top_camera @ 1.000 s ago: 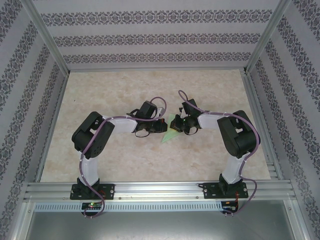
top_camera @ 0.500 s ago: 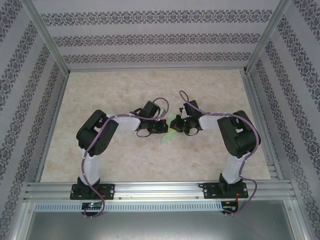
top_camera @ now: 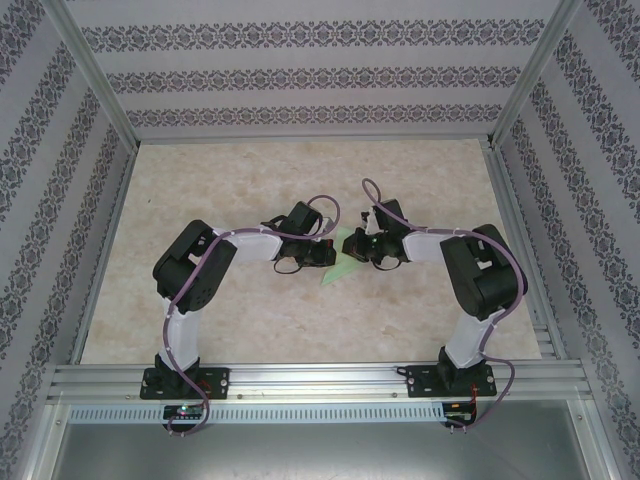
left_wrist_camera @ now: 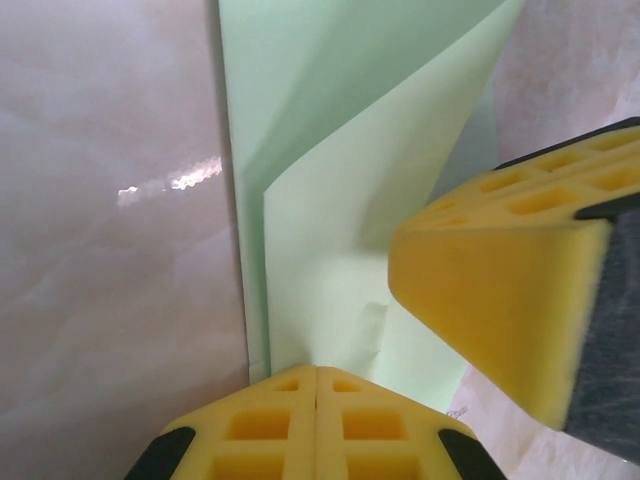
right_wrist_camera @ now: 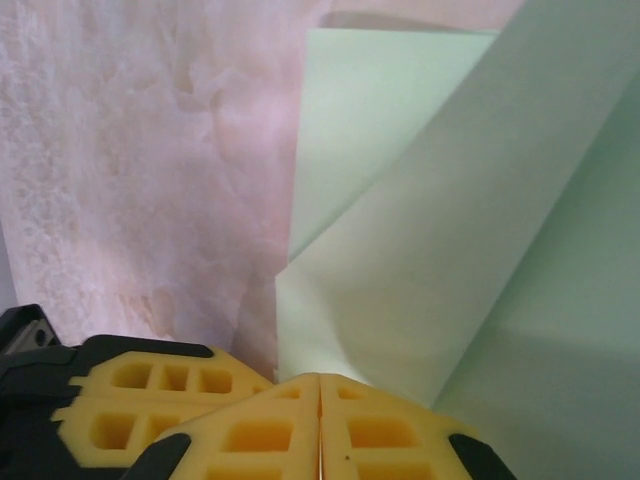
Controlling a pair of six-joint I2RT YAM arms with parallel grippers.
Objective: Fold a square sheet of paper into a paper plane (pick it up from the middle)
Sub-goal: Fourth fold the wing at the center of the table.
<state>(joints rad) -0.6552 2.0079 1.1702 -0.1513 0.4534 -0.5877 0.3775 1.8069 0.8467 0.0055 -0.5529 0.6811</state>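
Note:
The pale green sheet of paper (top_camera: 336,272) lies folded into a creased wedge at the table's middle, its sharp tip pointing toward the near edge. My left gripper (top_camera: 322,256) meets it from the left and my right gripper (top_camera: 353,250) from the right, almost touching each other. In the left wrist view my left gripper (left_wrist_camera: 316,368) is shut on a raised flap of the paper (left_wrist_camera: 330,250), with a right finger (left_wrist_camera: 500,290) close by. In the right wrist view my right gripper (right_wrist_camera: 319,376) is shut on another flap (right_wrist_camera: 420,260), beside a left finger (right_wrist_camera: 150,400). A paper plane as such is out of view.
The marbled tabletop (top_camera: 250,180) is walled by patterned panels on the left, back and right, with aluminium posts (top_camera: 95,80) at the corners. An aluminium rail (top_camera: 320,378) holding both arm bases runs along the near edge.
The left arm has shifted slightly to the right and the right arm's elbow has swung a little outward. Both grippers stay shut at the paper, which has barely moved.

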